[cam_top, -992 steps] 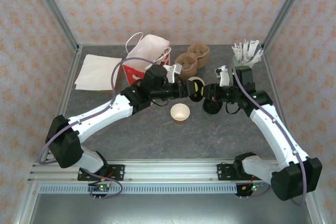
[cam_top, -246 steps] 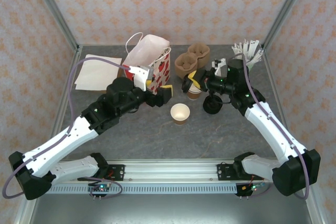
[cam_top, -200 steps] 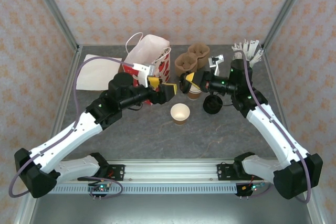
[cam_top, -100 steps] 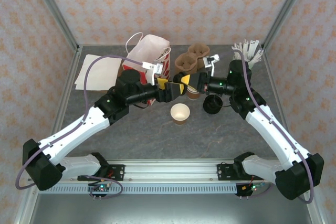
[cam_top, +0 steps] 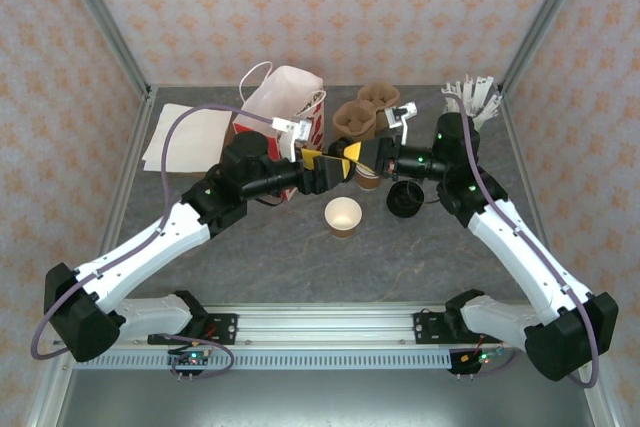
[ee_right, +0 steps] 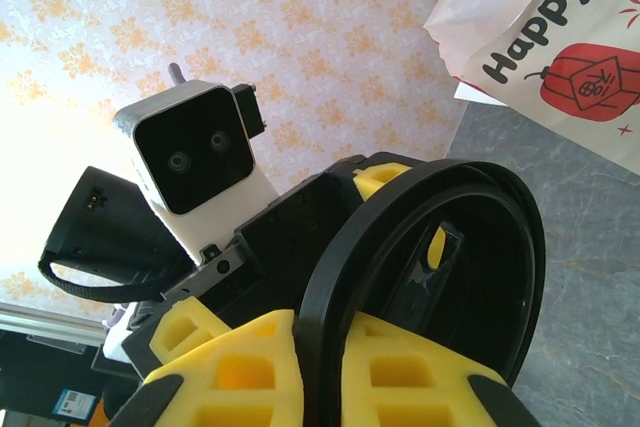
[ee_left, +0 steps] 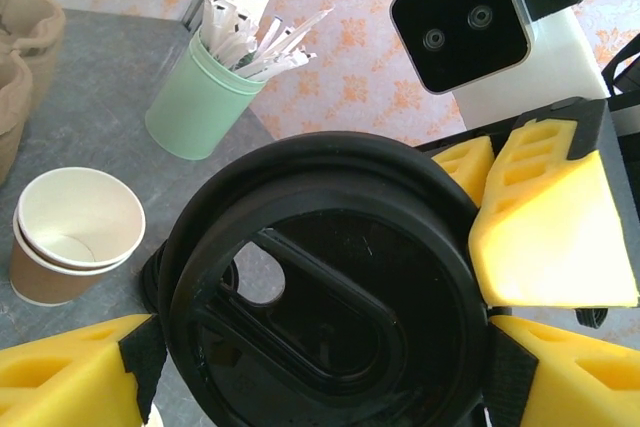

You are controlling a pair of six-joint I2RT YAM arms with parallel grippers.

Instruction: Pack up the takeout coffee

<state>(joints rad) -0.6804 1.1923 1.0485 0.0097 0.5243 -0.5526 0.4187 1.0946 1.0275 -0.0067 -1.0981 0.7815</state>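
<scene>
Along the near edge runs the metal rail (cam_top: 330,325) that carries both arms, and beyond it a broad stretch of grey table (cam_top: 300,257) lies open up to the middle. Next out stands an open paper cup (cam_top: 343,216), alone, with free surface on every side.

Just past and above it the two grippers meet nose to nose. The right gripper (cam_top: 353,155) has its yellow pads pressed onto the rim of a black lid (ee_left: 330,297), whose face is turned toward the left wrist camera. The left gripper (cam_top: 322,169) has its fingers spread wide, one pad at each side of the same lid, close against its rim.

The takeout coffee (cam_top: 369,181) stands on the table partly under the right gripper. The left wrist view shows it open-topped, white rim over brown sleeve. A black round piece (cam_top: 405,199) lies just beside it on the right.

Farther back, the red-and-white bag (cam_top: 292,105) stands with its mouth open behind the left wrist. Brown pulp trays (cam_top: 365,112) sit just to its right, near the grippers. A mint-green cup of sticks (cam_top: 466,107) stands near the far right corner post (cam_top: 523,47). White paper sheets (cam_top: 185,137) lie flat by the left edge.
</scene>
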